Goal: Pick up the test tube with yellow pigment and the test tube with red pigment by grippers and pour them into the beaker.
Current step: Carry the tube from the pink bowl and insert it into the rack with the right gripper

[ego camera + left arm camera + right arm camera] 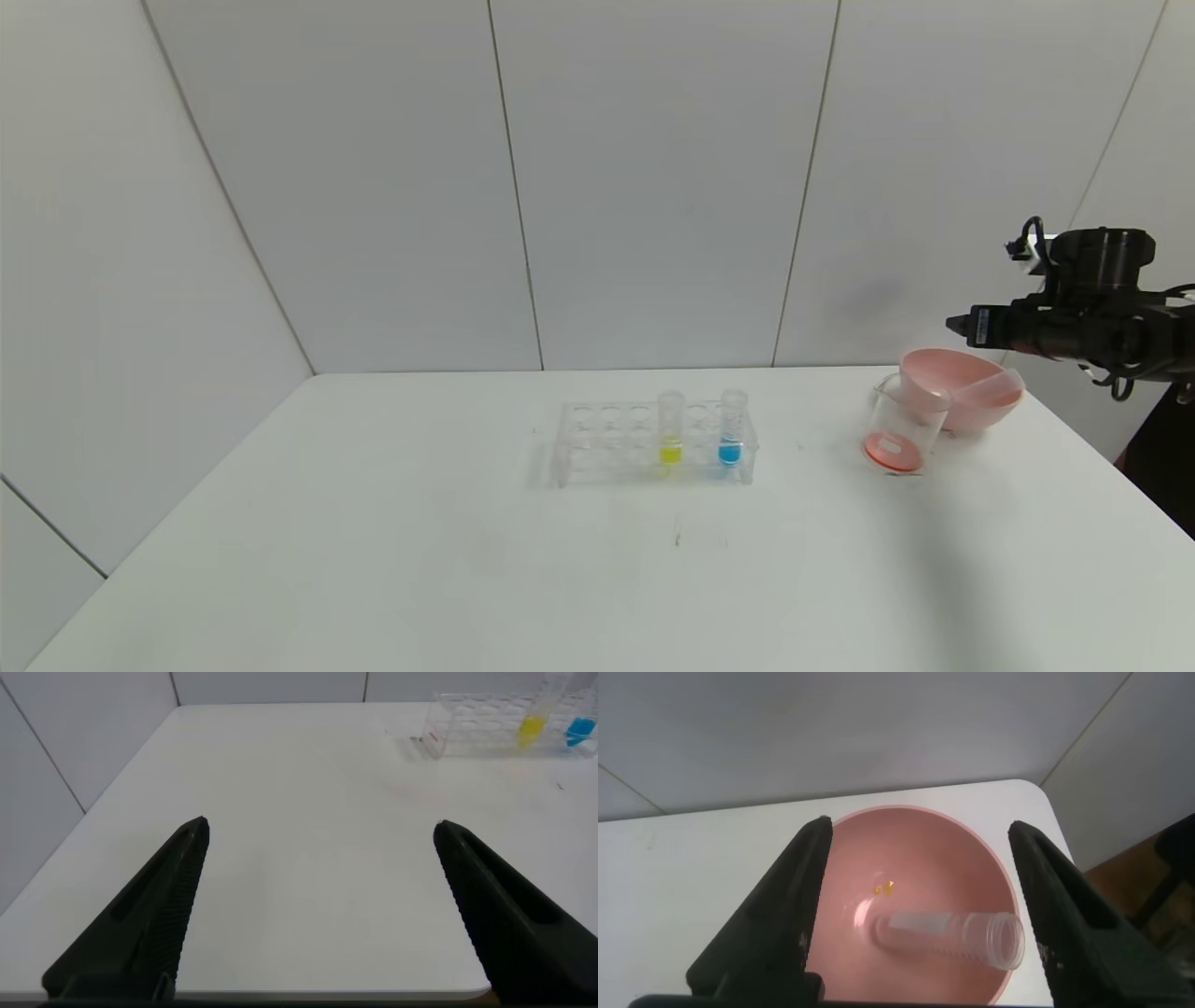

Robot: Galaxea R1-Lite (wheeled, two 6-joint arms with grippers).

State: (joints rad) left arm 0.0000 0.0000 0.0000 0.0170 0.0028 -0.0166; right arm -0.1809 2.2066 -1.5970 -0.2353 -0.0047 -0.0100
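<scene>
Right gripper [920, 905] hovers wide open, holding nothing, above the pink bowl [850, 859]; I see an emptied tube [957, 938] inside (lying flat); beaker [901, 429] holds red beside it; left gripper [322, 905] open too, parked.

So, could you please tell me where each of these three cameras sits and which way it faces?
Head view: high on the robot, looking down at the white table, tube rack, beaker and pink bowl; the right gripper shows.
Left wrist view: low over the table, facing the rack; the open left gripper shows.
Right wrist view: above the bowl, looking down at an empty tube lying inside; open fingers show.
Shared: rack, bowl.
</scene>
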